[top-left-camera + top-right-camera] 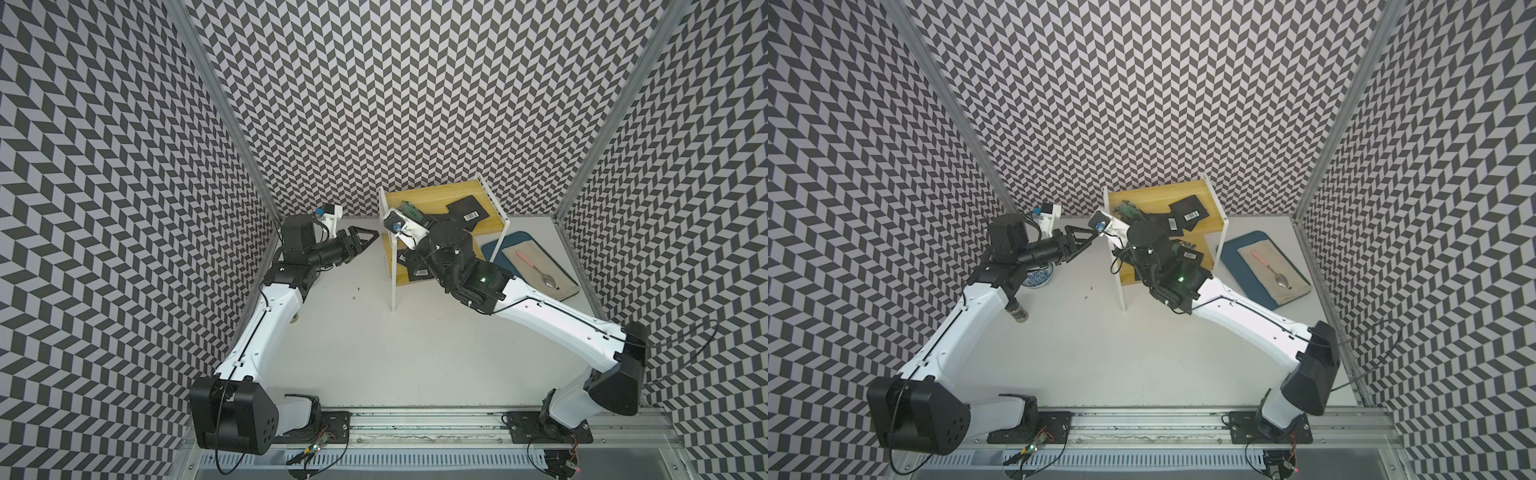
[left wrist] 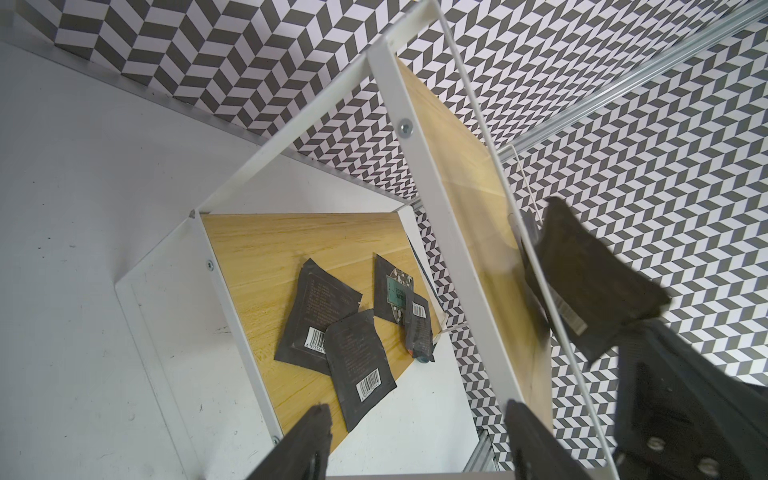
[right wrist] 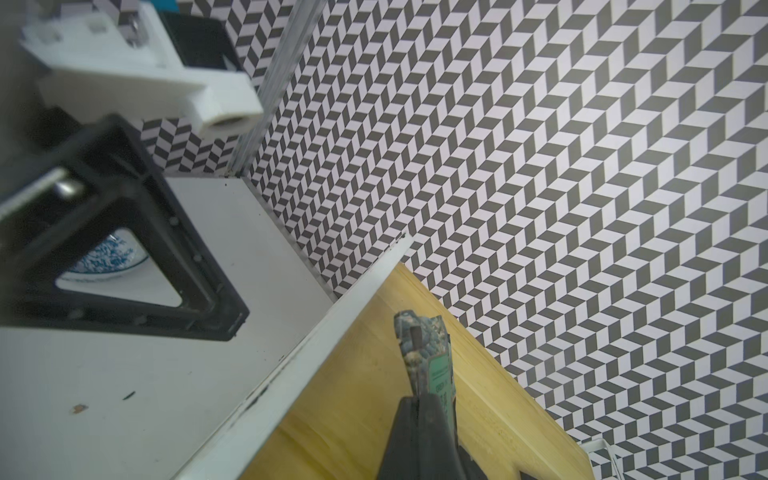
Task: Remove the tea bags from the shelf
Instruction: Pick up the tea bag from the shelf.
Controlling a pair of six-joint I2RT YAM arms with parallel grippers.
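Sachet in right gripper above shelf

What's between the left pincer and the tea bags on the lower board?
Only the shelf's white side frame; the left wrist view shows the left pincer outside it.

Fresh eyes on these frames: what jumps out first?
The black-and-white chevron walls all round the cell hit first. Next, the right pincer, shut on a green patterned tea bag over the top board of the yellow shelf. The left pincer stands open beside the shelf, with more black tea bags strewn on its lower board.
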